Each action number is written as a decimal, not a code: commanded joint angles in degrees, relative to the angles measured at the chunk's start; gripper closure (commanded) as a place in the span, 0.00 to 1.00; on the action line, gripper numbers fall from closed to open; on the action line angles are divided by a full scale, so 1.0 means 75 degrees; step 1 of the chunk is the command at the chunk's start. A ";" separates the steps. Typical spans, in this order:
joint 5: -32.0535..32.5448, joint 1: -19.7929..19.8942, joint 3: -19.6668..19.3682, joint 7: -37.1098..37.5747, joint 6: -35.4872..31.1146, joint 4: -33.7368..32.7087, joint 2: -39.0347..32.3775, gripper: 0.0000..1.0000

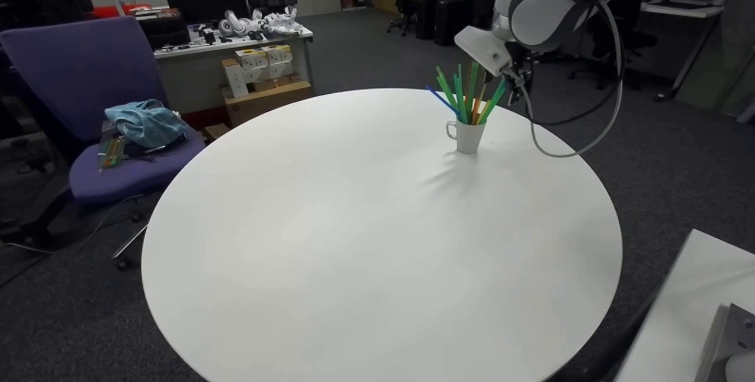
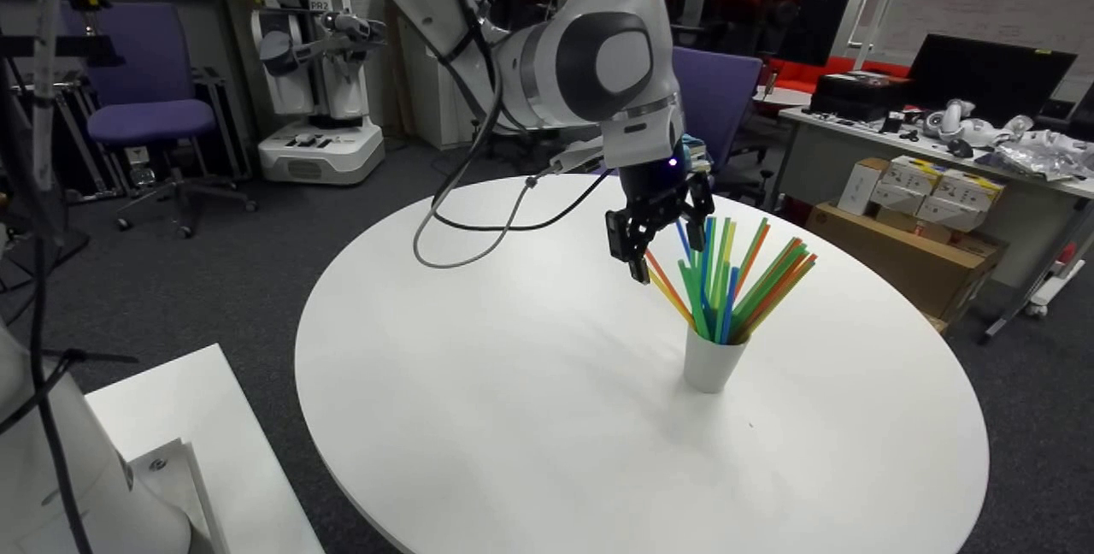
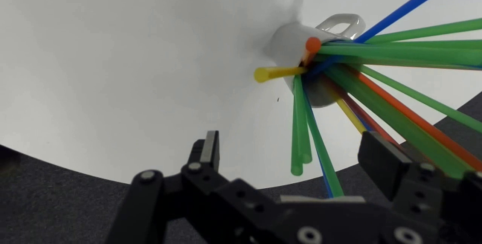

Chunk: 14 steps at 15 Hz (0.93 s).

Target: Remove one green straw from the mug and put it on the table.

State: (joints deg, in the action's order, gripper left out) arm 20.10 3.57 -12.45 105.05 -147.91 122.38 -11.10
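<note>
Above the round white table (image 1: 354, 223), a slim green straw (image 3: 297, 134), likely featherlight, offers parted black fingers (image 3: 209, 148) its tip.

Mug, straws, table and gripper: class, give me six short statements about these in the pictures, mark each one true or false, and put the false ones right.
1. The mug stands upright on the table. True.
2. Several green straws stand in the mug. True.
3. Every straw in the mug is green. False: a blue straw, a yellow straw and an orange straw are among the others.
4. The table is rectangular. False: it is round.
5. The gripper is open, its jaws apart. True.
6. The mug has no handle. False: a handle shows in the wrist view.
</note>
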 commanded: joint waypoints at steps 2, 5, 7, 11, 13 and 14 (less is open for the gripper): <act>0.0209 -0.0123 -0.0056 -0.0068 0.0399 -0.0093 0.0143 0.27; 0.0226 -0.0152 -0.0055 -0.0084 0.0393 -0.0089 0.0142 0.48; 0.0244 -0.0165 -0.0058 -0.0091 0.0383 -0.0084 0.0142 0.62; 0.0432 -0.0173 -0.0107 -0.0019 0.0403 -0.0119 0.0120 0.42; 0.0513 -0.0170 -0.0110 -0.0023 0.0405 -0.0121 0.0117 0.35; 0.0545 -0.0169 -0.0115 -0.0021 0.0406 -0.0121 0.0115 0.28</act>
State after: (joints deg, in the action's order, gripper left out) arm 22.28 2.85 -12.58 104.81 -147.51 122.36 -11.11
